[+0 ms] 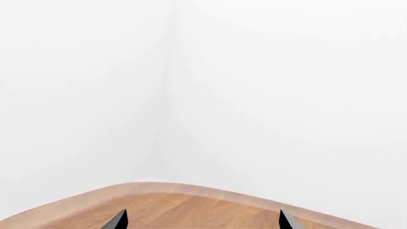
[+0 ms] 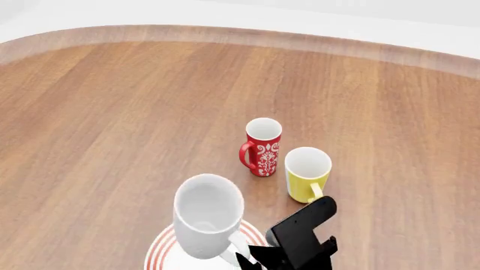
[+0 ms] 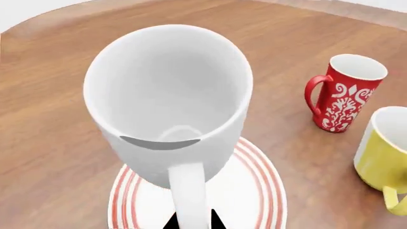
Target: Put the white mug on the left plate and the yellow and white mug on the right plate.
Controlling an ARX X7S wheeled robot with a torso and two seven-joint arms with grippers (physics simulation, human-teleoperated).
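Note:
My right gripper [image 3: 189, 222] is shut on the handle of the large white mug [image 3: 168, 95], holding it upright over the left plate [image 3: 258, 191], a white plate with red rings. In the head view the white mug [image 2: 206, 216] hangs above that plate [image 2: 159, 250] at the near edge, with the right gripper [image 2: 251, 263] just to its right. The yellow and white mug [image 2: 306, 177] stands on the table, further right and beyond. The right plate is out of view. My left gripper [image 1: 202, 222] is open and empty above the table's far rim.
A slim red mug [image 2: 262, 147] with a white pattern stands just left of the yellow mug [image 3: 384, 157] and close to it. The round wooden table [image 2: 112, 112] stretches away to its curved far edge [image 2: 225, 35], with white wall behind.

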